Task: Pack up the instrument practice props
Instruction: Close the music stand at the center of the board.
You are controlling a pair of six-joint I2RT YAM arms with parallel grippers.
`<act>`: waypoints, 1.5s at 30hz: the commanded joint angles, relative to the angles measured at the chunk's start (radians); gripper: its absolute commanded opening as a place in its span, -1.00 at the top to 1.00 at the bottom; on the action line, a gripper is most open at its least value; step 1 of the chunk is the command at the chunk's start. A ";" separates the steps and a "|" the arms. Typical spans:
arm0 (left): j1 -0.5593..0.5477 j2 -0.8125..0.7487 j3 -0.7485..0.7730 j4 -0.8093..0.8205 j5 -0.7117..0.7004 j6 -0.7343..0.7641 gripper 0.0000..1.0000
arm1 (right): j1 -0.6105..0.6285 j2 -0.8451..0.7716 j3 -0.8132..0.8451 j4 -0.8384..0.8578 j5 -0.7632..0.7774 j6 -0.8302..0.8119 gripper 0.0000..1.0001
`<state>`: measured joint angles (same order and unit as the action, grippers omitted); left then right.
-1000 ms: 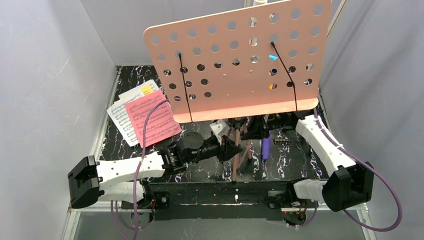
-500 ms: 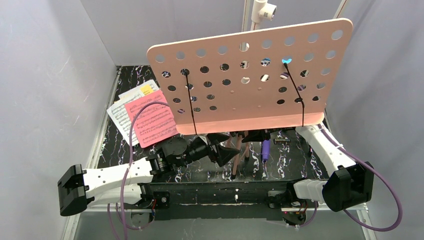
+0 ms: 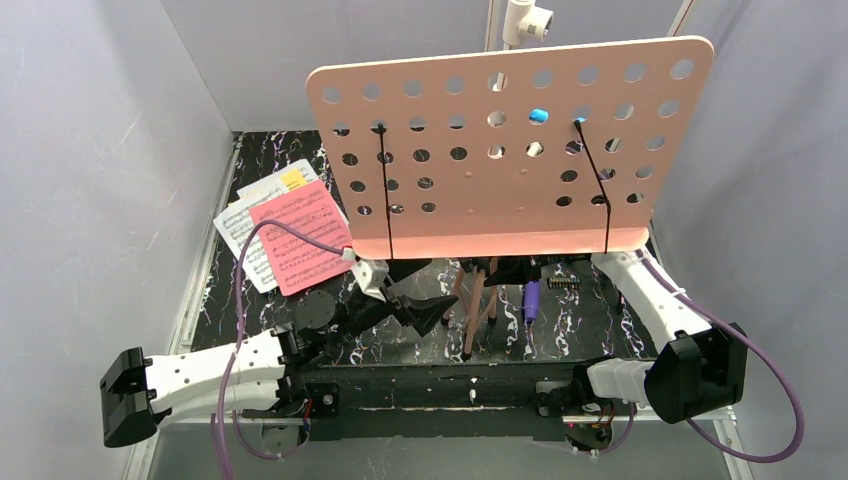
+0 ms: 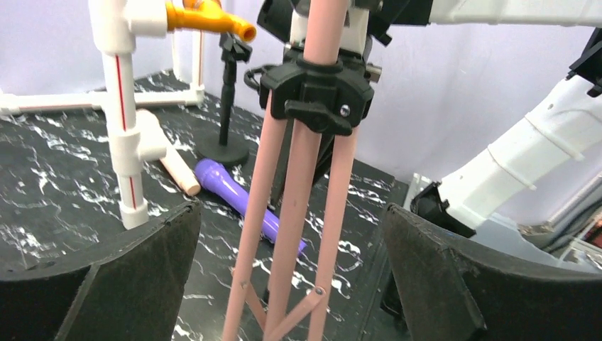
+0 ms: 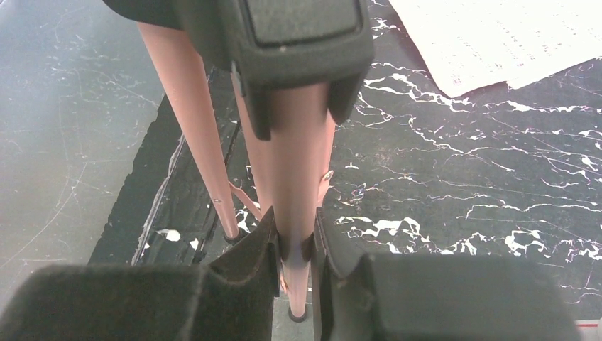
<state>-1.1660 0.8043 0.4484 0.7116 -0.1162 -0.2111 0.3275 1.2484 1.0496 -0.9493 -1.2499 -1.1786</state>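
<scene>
**Pink perforated sheet-music holder (image 3: pixel 510 140) upright on the counter, held by the right jaws alone.**

Top view: the holder's board stands over the black marbled counter (image 3: pixel 590 320), and the right jaws show below its lower edge. The left jaws gape wide near the folding tripod legs (image 3: pixel 472 310) and hold nothing. Printed music pages (image 3: pixel 240 235) and a pink folder (image 3: pixel 300 235) lie at the left, and a purple microphone (image 3: pixel 531 298) lies right of the legs. Left wrist view: the legs descend from a black hub (image 4: pixel 316 96) between the spread jaws, touching neither. Behind them the purple microphone lies on the counter. A beige stick (image 4: pixel 179 174) lies against a white pipe frame (image 4: pixel 121 106), and a small black round-based stand (image 4: pixel 226 145) stands upright. Right wrist view: the right jaws are clamped tight on one of the holder's pink legs below the hub.
</scene>
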 commanded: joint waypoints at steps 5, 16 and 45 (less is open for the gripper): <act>0.096 0.071 -0.100 0.518 0.014 0.073 -0.96 | -0.005 -0.023 0.019 -0.026 -0.100 0.022 0.97; 0.319 0.222 -0.031 0.633 0.386 -0.160 -0.96 | -0.005 -0.020 0.020 -0.031 -0.106 0.020 0.97; -0.477 -0.012 0.189 -0.163 -0.451 0.600 -0.96 | -0.007 0.011 0.031 0.030 -0.072 0.130 0.97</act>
<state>-1.4250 0.6308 0.4843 0.5900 -0.2188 0.0490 0.3233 1.2640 1.0500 -0.8989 -1.2564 -1.1042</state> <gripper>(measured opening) 0.981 0.233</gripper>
